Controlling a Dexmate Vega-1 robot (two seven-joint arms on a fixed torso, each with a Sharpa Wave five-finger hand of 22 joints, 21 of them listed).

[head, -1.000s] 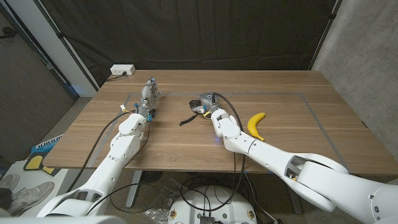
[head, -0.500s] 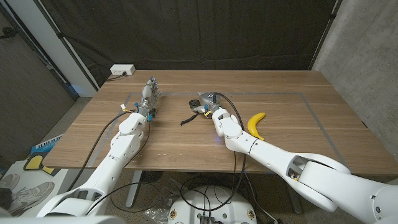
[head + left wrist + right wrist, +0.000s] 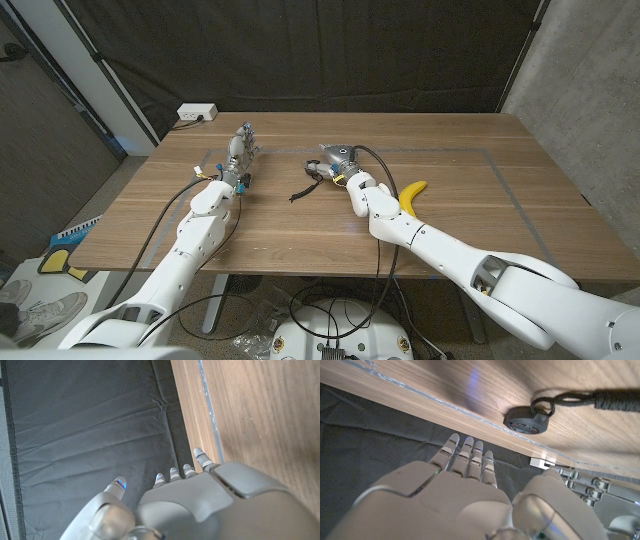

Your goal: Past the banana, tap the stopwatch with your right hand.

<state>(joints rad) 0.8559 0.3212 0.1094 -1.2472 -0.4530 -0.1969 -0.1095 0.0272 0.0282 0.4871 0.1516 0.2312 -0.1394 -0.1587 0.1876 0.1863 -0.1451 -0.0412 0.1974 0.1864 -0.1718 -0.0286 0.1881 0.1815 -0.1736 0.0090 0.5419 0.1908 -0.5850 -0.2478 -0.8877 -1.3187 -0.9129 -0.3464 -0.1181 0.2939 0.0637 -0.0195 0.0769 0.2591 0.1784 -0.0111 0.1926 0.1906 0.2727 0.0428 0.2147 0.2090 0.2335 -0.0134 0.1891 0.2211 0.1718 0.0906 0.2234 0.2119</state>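
— Where is the stopwatch [image 3: 526,419] lying?
— On the table [image 3: 480,190], near the middle, a round dark disc with its black cord [image 3: 300,190] trailing off toward the robot's left and the near edge. So its long axis, body plus cord, runs slantwise across the table.
— And the right hand [image 3: 337,160]?
— Just beside the stopwatch, on the side away from the cord. In the right wrist view the fingers [image 3: 468,455] reach straight out, close together, with nothing in them, and the disc sits off to the thumb side of them. I cannot tell from the head view whether the hand touches it.
— The banana [image 3: 410,199]?
— It lies near the right forearm, nearer the robot than the stopwatch, its curve bowing toward the robot's left.
— The left hand [image 3: 240,152]?
— Well apart, toward the table's left, fingers extended and holding nothing.
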